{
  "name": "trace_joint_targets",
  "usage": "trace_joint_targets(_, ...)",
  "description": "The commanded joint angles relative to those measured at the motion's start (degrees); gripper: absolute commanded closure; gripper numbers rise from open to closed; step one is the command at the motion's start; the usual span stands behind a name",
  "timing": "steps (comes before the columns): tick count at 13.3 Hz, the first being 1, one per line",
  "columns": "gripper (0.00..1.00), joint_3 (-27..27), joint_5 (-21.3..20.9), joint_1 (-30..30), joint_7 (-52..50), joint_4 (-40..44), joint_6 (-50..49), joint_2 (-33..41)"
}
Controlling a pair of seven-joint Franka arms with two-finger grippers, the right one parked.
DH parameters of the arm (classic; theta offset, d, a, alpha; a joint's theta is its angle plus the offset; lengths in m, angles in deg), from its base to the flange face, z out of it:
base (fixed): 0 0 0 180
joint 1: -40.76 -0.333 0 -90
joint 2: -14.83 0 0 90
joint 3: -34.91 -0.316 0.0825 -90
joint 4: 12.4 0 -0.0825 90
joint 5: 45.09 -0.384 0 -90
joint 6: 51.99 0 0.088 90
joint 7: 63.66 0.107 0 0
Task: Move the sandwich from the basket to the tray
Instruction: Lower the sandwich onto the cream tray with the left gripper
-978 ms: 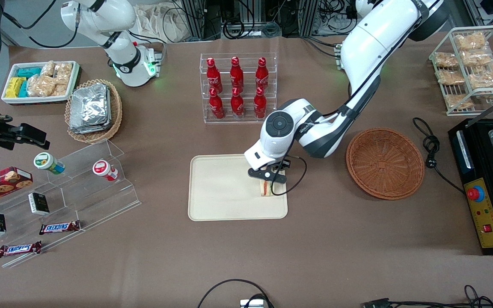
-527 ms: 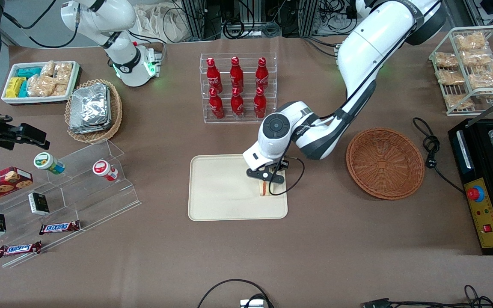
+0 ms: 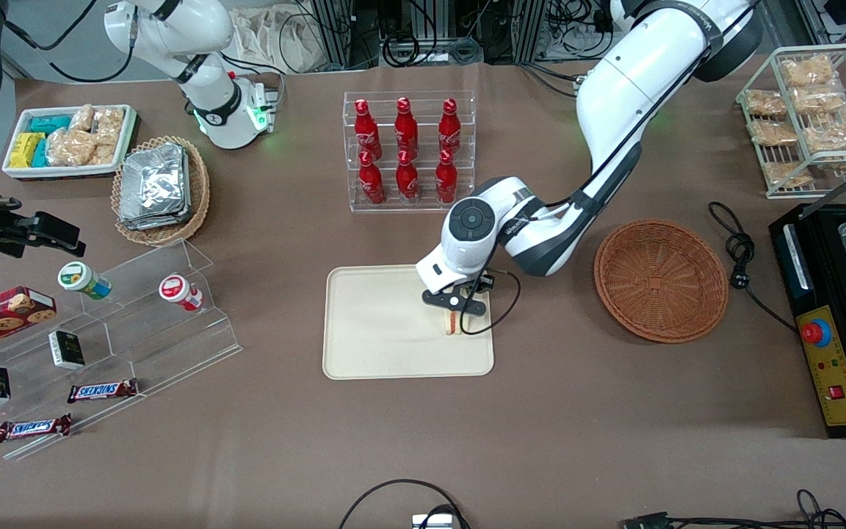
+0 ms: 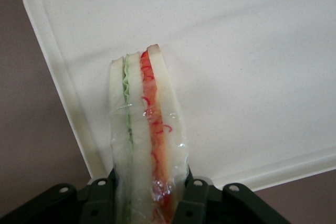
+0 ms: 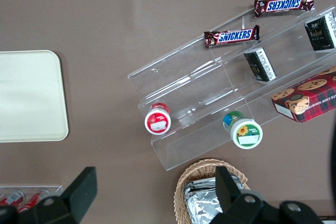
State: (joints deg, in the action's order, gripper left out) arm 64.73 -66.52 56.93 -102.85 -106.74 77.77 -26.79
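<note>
Since a second ago, the gripper [image 3: 457,311] has eased a little farther from the basket [image 3: 661,281], fingers [image 4: 195,196] clamped on the sandwich [image 4: 143,135], which stands on edge over the tray [image 3: 379,345], perhaps touching it.

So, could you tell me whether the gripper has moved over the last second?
Yes, slightly: the gripper, shut on the sandwich, has crept farther from the basket over the tray.
</note>
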Motion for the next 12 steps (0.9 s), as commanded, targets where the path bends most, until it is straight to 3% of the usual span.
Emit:
trace_joint_targets(1,0.53,-0.98,-2.38,1.50,-1.86,1.70,0.14,-1.18)
trace_joint_targets(2,0.44,-1.16,-4.22,2.19,-4.04,1.79,0.14,-1.71)
trace_joint_targets(4,0.00,-1.16,-8.87,2.55,-9.04,1.87,0.14,-2.94)
trace_joint_targets(12,0.00,-1.08,-8.63,2.03,-11.97,3.98,-0.38,-2.07)
